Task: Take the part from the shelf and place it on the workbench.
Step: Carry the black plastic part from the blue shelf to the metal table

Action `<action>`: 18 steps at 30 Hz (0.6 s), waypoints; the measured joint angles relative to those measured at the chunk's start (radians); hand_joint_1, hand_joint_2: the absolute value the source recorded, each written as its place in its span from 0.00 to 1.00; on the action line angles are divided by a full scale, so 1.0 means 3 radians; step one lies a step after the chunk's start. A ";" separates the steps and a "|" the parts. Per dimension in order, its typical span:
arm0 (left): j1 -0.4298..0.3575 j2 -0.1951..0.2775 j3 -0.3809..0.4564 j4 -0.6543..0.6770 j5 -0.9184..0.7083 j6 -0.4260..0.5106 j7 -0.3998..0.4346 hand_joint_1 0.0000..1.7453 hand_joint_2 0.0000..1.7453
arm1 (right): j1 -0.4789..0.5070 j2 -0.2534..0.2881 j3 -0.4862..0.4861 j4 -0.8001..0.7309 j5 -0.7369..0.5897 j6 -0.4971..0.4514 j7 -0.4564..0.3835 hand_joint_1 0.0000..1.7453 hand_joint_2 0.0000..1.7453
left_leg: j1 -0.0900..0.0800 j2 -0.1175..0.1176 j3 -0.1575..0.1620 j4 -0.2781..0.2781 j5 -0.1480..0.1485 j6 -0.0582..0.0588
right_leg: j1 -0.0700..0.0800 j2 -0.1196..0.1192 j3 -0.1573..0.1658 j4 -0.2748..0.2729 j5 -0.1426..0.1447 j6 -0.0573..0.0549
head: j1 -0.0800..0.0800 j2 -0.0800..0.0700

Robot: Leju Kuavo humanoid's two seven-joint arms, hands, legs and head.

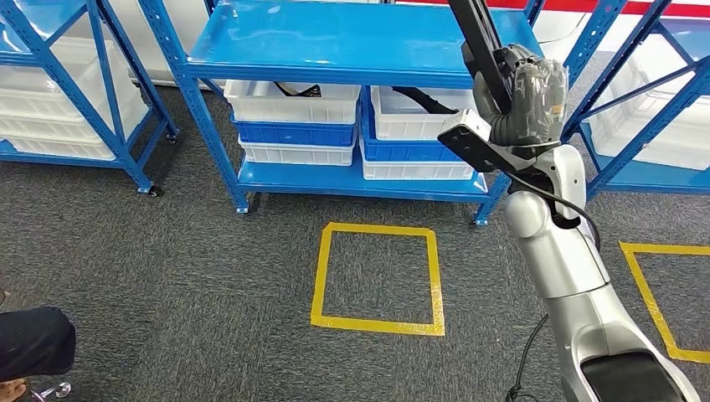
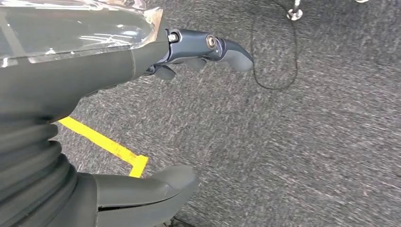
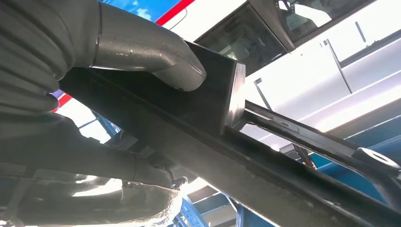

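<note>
Right hand [image 1: 523,96], upper right of frame, clenched around long black part [image 1: 479,38]. Left hand [image 2: 94,94] released, holding nothing, above carpet. Could swing into blue shelf [image 1: 335,42] or slip loose, given length.

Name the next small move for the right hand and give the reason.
Probably draw the right hand back from the blue shelf, keeping its hold. It already grips the long black part, raised in front of the shelf, so the pick looks done. No workbench is in view, so carrying the part away from the rack comes next.
</note>
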State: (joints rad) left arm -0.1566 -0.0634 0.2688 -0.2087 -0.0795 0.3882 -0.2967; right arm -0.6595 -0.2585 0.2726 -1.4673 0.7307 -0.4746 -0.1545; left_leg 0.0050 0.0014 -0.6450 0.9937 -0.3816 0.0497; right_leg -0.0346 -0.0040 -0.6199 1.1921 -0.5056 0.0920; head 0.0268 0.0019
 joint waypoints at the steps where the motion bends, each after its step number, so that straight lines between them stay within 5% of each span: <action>1: 0.0000 0.0004 0.0009 0.0000 0.0009 -0.0001 -0.0004 0.00 1.00 | -0.0012 0.0013 0.0011 0.0010 -0.0001 0.0000 0.0000 1.00 1.00 | -0.0002 0.0001 -0.0040 0.0014 0.0027 -0.0020 | 0.0005 0.0002 0.0179 -0.0254 0.0021 0.0010 | 0.0003 0.0000; 3: 0.0005 0.0014 0.0029 0.0000 0.0033 -0.0002 -0.0010 0.00 1.00 | -0.0030 0.0036 0.0030 0.0029 -0.0006 0.0000 -0.0004 1.00 1.00 | -0.0013 0.0001 -0.0094 0.0035 0.0081 -0.0059 | 0.0026 0.0011 0.0388 -0.0596 -0.0014 -0.0019 | 0.0004 0.0000; 6: 0.0032 0.0033 0.0072 0.0003 0.0065 -0.0003 -0.0013 0.00 1.00 | -0.0047 0.0084 0.0056 0.0072 -0.0028 0.0007 -0.0021 1.00 1.00 | -0.0018 -0.0004 -0.0143 0.0053 0.0114 -0.0100 | 0.0025 0.0012 0.0350 -0.0623 0.0001 -0.0096 | -0.0003 0.0000; 8: 0.0054 0.0038 0.0093 0.0005 0.0083 -0.0003 -0.0019 0.00 1.00 | -0.0072 0.0123 0.0077 0.0102 -0.0046 0.0013 -0.0034 1.00 1.00 | -0.0005 -0.0007 -0.0207 0.0195 -0.0061 -0.0131 | 0.0001 0.0004 0.0293 -0.0610 0.0051 -0.0172 | -0.0011 0.0000; 11: 0.0073 0.0038 0.0119 0.0006 0.0102 -0.0003 -0.0034 0.00 1.00 | -0.0108 0.0171 0.0102 0.0139 -0.0059 0.0015 -0.0046 1.00 1.00 | 0.0012 -0.0010 -0.0356 0.0749 -0.0492 -0.0169 | 0.0022 -0.0001 0.0201 -0.0597 0.0128 -0.0255 | -0.0018 0.0000; 13: 0.0081 0.0037 0.0135 0.0006 0.0111 -0.0003 -0.0038 0.00 1.00 | -0.0119 0.0196 0.0113 0.0165 -0.0060 0.0015 -0.0050 1.00 1.00 | 0.0016 -0.0010 -0.0384 0.1024 -0.0570 -0.0173 | 0.0041 -0.0002 0.0134 -0.0591 0.0179 -0.0266 | -0.0019 0.0000; 15: 0.0088 0.0037 0.0152 0.0006 0.0120 -0.0003 -0.0044 0.00 1.00 | -0.0131 0.0218 0.0127 0.0192 -0.0060 0.0015 -0.0054 1.00 1.00 | 0.0016 -0.0012 -0.0229 0.0951 -0.0448 -0.0151 | 0.0059 -0.0001 0.0062 -0.0580 0.0229 -0.0264 | -0.0019 0.0000; 18: 0.0091 0.0047 0.0174 0.0006 0.0130 -0.0003 -0.0062 0.00 1.00 | -0.0178 0.0247 0.0146 0.0226 -0.0063 0.0015 -0.0060 1.00 1.00 | 0.0000 -0.0026 0.0239 0.0328 -0.0356 -0.0078 | 0.0080 0.0001 -0.0012 -0.0569 0.0299 -0.0235 | -0.0015 0.0000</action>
State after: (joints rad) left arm -0.1292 -0.0493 0.3209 -0.2070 -0.0405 0.3872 -0.3153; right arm -0.7129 -0.1843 0.3163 -1.3994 0.7119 -0.4700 -0.1724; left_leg 0.0049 -0.0065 -0.5734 1.0920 -0.4884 0.0262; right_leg -0.0107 -0.0037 -0.6236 1.0214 -0.4159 0.0215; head 0.0223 0.0019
